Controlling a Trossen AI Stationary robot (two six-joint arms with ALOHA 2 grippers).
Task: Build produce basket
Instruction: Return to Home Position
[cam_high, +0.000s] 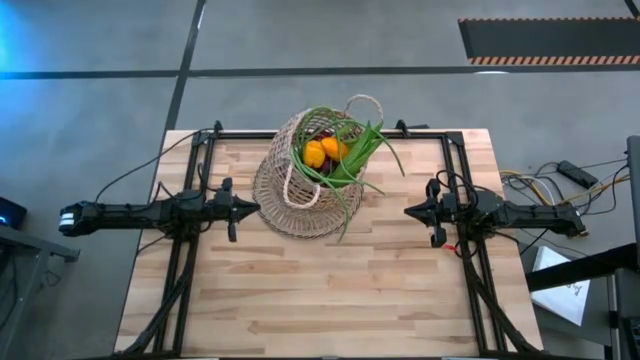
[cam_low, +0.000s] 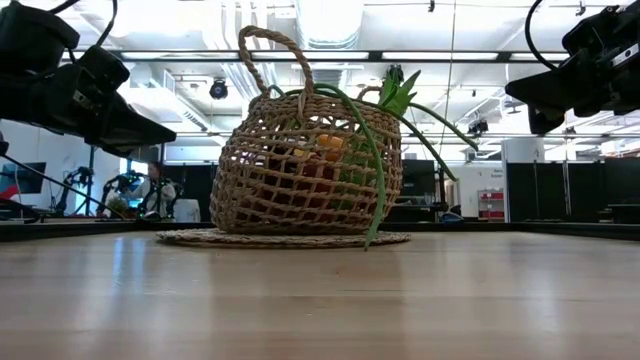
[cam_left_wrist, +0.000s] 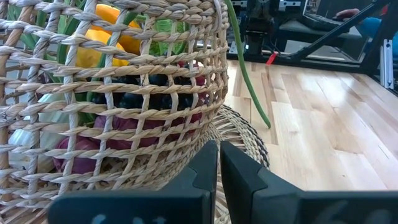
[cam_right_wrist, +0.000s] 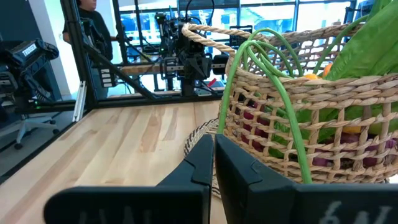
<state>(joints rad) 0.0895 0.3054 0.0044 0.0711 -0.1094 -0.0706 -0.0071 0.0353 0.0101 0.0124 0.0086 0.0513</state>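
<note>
High view: the basket (cam_high: 283, 190), full of produce (cam_high: 326, 152), stands on the worktop (cam_high: 330, 290) between the left claw (cam_high: 246, 208) and right claw (cam_high: 412, 211), both clenched and empty.

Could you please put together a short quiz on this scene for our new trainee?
1. True or false: the basket is empty.
2. What hangs over the basket's rim, down towards the table? A) a long green stalk B) a white rope C) a red cable
3. Are the left gripper and the right gripper holding anything?

Key:
1. False; yellow and purple produce shows through the weave.
2. A.
3. No; both are shut on nothing, one on each side of the basket.
</note>
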